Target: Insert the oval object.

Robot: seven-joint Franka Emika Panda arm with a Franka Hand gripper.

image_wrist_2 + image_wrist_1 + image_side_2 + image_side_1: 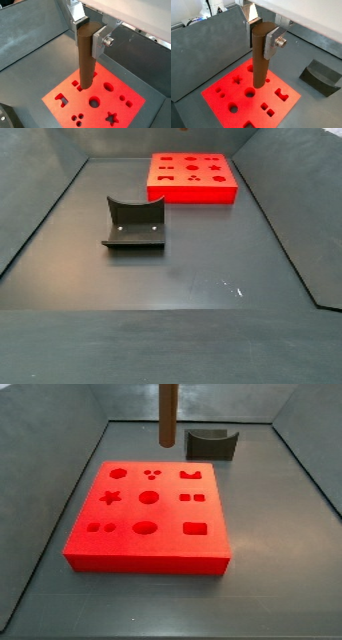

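Note:
My gripper (263,32) is shut on the top of the oval object (259,60), a long dark brown peg that hangs upright; both wrist views show this grip (90,32). The silver fingers (272,44) clamp its upper end. The peg (85,57) hangs over the red block (77,106), which has several shaped holes. In a wrist view its lower end lies over the block (266,95) near a round hole. In a side view only the peg (167,414) shows, above the far edge of the block (167,512); the gripper is out of frame.
A dark grey curved holder (210,444) stands on the floor behind the block and also shows in a side view (134,223) and a wrist view (321,76). Grey walls enclose the floor. The red block (191,190) sits at the far end in one side view.

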